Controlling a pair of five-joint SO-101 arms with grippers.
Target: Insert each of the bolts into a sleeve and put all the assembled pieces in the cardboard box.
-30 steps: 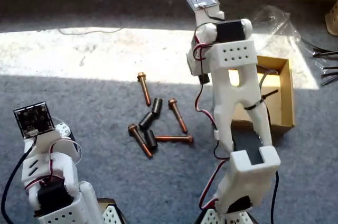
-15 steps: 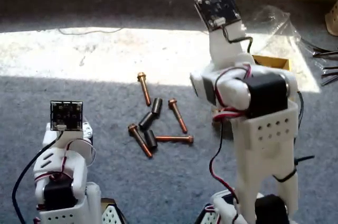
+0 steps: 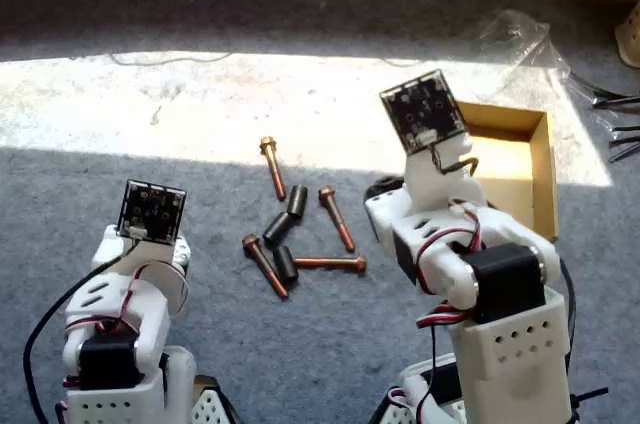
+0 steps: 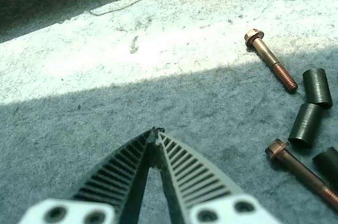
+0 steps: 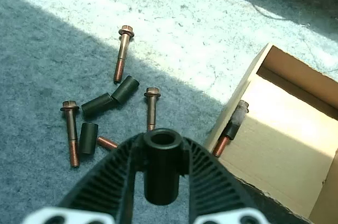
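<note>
My right gripper (image 5: 161, 140) is shut on a black sleeve (image 5: 160, 176), held upright above the carpet just to the left of the cardboard box (image 5: 248, 84). One bolt with a sleeve on it (image 5: 232, 128) leans in the box's corner. Several copper bolts (image 3: 270, 166) (image 3: 337, 218) (image 3: 265, 264) and three loose black sleeves (image 3: 297, 200) (image 3: 278, 228) (image 3: 286, 262) lie clustered mid-carpet. My left gripper (image 4: 155, 131) is shut with nothing in it, low over the carpet to the left of the cluster. From it I see two bolts (image 4: 270, 59) and three sleeves (image 4: 317, 86).
The cardboard box (image 3: 545, 159) stands open at the right, partly behind the right arm (image 3: 470, 264). A clear plastic bag (image 3: 515, 34) and dark tools (image 3: 615, 99) lie at the back right. A thin wire (image 3: 165, 59) crosses the sunlit strip of carpet.
The right arm has drawn back from over the box toward the front edge. The left arm has shifted slightly right and forward. The bolts and sleeves on the carpet have not moved.
</note>
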